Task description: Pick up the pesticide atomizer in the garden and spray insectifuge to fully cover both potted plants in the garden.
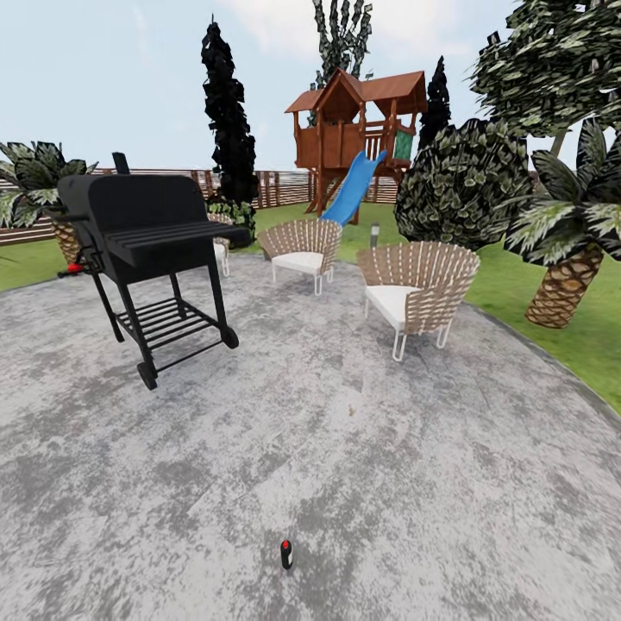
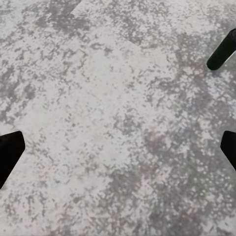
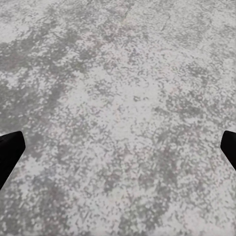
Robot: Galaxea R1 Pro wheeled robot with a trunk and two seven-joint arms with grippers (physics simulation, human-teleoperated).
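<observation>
**A:** How are the end effectors sitting?

**B:** The left end effector (image 2: 118, 150) is standing wide, its two black fingertips (image 2: 10, 152) showing at opposite edges of its wrist view, with nothing between them but bare paving. The right end effector (image 3: 118, 150) is spread just as wide, and it is holding and touching nothing either.

**A:** And the pesticide atomizer?

**B:** It is standing upright on the patio (image 1: 388, 483) in the near foreground of the head view: a small dark cylinder, the pesticide atomizer (image 1: 286, 555), with a red top. In the left wrist view a dark rounded cylinder (image 2: 222, 50) is lying across one corner, apart from the fingers; I cannot tell for certain that it is the same thing.

**A:** Textures around it?

**B:** The patio is looking mottled, grey and white, grainy, with a curved edge meeting green lawn (image 1: 535, 302). A matte black grill (image 1: 142, 228) on wheeled legs is standing far left. Two wicker chairs (image 1: 418, 285) with slatted fan-shaped backs and white cushions are sitting beyond, near a palm (image 1: 565, 259) with a scaly trunk. A wooden playhouse (image 1: 358, 121) with a blue slide is standing by the slatted fence (image 1: 276, 185).
</observation>
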